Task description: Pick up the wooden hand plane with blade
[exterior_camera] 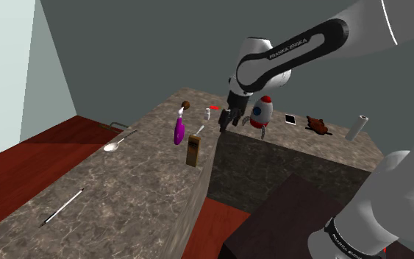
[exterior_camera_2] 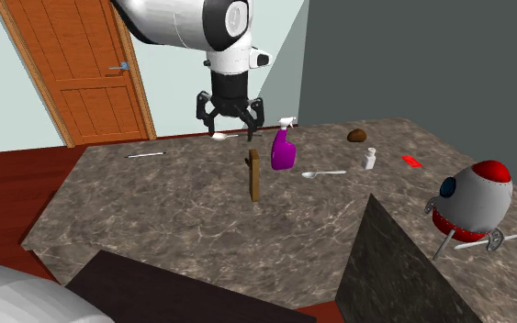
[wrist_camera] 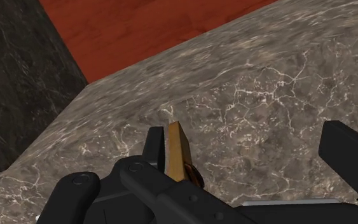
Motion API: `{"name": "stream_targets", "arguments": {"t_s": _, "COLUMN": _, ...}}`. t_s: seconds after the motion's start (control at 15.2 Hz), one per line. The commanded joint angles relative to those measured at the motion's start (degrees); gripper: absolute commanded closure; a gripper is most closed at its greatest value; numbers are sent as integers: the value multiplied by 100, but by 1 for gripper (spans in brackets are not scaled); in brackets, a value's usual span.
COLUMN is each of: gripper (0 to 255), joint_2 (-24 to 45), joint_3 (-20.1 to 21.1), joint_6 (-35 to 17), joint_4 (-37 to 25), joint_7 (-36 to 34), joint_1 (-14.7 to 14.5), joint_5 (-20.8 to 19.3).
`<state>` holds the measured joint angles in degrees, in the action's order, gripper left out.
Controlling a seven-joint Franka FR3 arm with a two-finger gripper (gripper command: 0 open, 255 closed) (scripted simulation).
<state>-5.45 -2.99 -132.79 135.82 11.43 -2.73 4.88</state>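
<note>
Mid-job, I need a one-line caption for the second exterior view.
Open pincer hovers over the marbled counter near the upright wooden hand plane, with a purple spray bottle beside the plane.

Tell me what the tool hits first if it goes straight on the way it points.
Probably the plane: its top end stands between the open fingers of the tool, close beside one finger. Depth is unclear; if that finger clears it, the counter comes next.
</note>
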Motion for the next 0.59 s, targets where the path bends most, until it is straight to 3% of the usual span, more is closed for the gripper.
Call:
{"name": "stream_targets", "arguments": {"t_s": 0.0, "gripper": 0, "joint_2": 456, "joint_3": 4, "joint_6": -272, "joint_4": -245, "joint_7": 70, "joint_1": -15, "joint_5": 22}}
{"name": "stream_targets", "arguments": {"t_s": 0.53, "gripper": 0, "joint_2": 2229, "joint_3": 66, "joint_6": -1095, "joint_4": -1406, "joint_7": 285, "joint_1": -35, "joint_5": 80}}
